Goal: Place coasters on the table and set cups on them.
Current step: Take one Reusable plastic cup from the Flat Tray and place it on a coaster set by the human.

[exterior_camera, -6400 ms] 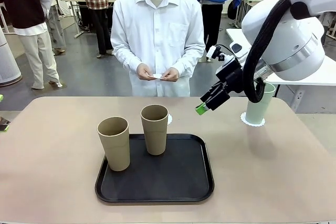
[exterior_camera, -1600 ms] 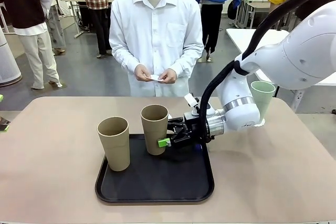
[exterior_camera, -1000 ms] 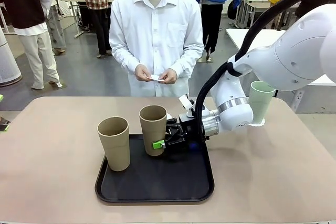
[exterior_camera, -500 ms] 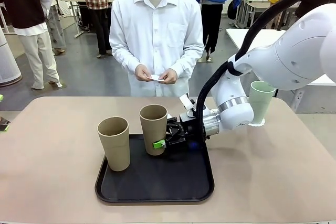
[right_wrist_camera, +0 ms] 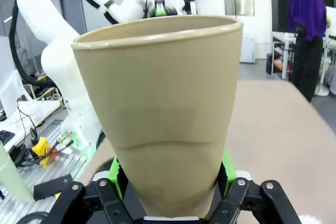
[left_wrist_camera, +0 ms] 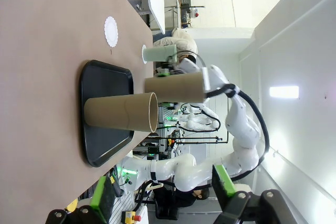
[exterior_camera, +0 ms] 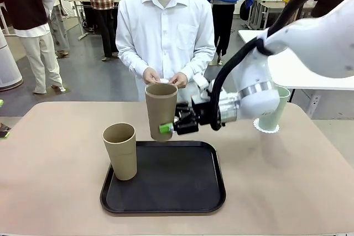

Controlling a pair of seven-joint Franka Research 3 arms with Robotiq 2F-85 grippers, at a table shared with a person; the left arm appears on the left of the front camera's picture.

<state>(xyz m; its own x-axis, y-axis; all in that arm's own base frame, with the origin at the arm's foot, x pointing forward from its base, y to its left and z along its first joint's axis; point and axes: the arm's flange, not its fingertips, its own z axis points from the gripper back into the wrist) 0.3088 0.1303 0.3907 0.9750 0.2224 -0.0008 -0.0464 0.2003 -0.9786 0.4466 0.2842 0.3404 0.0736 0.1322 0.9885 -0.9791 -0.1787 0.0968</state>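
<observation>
Beige table (exterior_camera: 55, 164), black tray (exterior_camera: 163, 210) at centre. Right gripper (exterior_camera: 165, 129) is clamped on a tan cup (exterior_camera: 160, 106), raised above the tray's far edge. A second tan cup (exterior_camera: 120, 150) stands on the tray's left side. The mint cup (exterior_camera: 274, 119) sits on a coaster (exterior_camera: 260, 127) right of the tray. Left gripper (left_wrist_camera: 163, 195) has its fingers apart and holds nothing.

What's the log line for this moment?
right jaws: shut on tan cup, held above tray | other tan cup: on tray | green cup: on doily | free doily: bare | left jaws: open
</observation>
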